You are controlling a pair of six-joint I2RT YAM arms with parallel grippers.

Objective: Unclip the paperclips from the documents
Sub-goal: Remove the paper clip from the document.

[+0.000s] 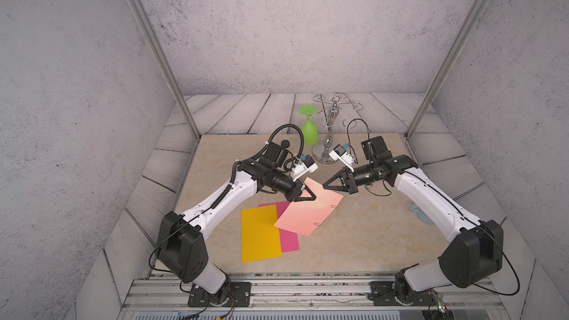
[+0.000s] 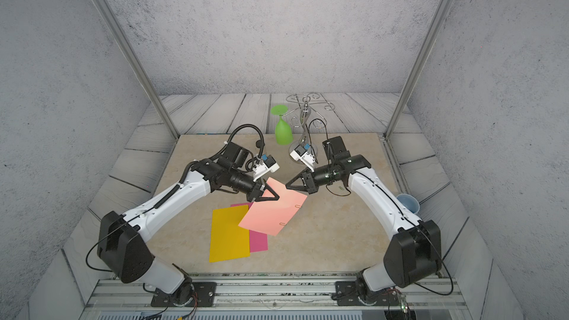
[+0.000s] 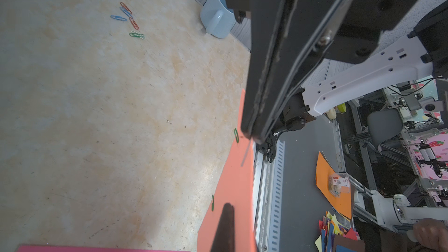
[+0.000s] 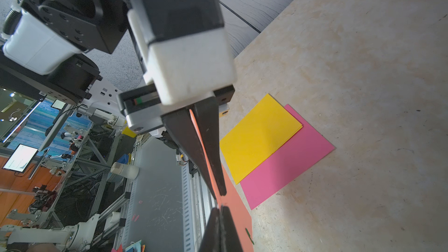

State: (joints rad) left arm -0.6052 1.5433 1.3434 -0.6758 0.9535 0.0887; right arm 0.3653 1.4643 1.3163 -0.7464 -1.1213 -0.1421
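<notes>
The salmon pink document (image 1: 308, 213) is lifted off the table and tilted. My left gripper (image 1: 314, 199) is shut on its far-left edge, and the sheet shows between those fingers (image 4: 206, 151) in the right wrist view. My right gripper (image 1: 324, 185) is shut at the sheet's far edge, where a thin pale paperclip (image 3: 246, 153) runs from its tips. Two green paperclips (image 3: 236, 135) (image 3: 212, 202) sit on the sheet's right edge. The golden yellow document (image 1: 260, 235) lies flat, overlapping the magenta document (image 1: 289, 241).
Several loose coloured paperclips (image 3: 128, 19) lie on the table near a pale blue cup (image 3: 215, 18) at the right. A chrome wire stand (image 1: 329, 130) with a green goblet (image 1: 309, 132) hanging upside down is at the back.
</notes>
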